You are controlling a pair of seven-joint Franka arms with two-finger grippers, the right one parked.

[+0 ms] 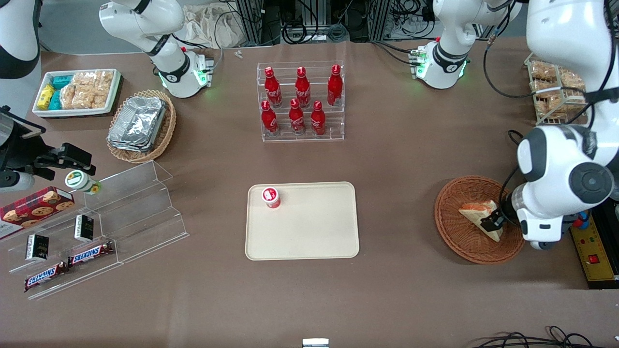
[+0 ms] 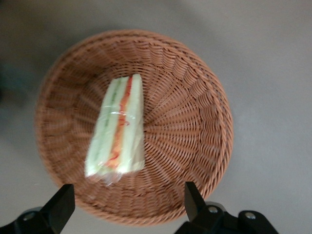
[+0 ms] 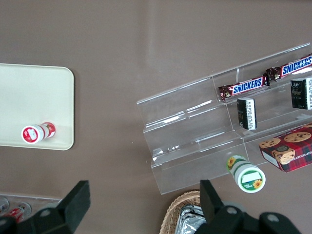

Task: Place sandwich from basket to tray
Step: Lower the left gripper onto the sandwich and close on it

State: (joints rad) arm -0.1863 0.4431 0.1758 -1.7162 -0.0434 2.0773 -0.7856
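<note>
The pick-up step is in hand: the gripper point(image 2: 126, 207) is held above the basket point(image 1: 452, 234) with fingers apart, nothing gripped. The sandwich point(image 2: 118, 130) lies in the basket. Next, a descent and closing on it are called for, then carriage to the tray point(image 1: 309, 232).

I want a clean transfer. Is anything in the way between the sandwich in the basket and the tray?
Nothing visible. The open gripper hangs at the sandwich in the basket; bare table lies between it and the tray. A small red-and-white cup occupies one tray corner.
</note>
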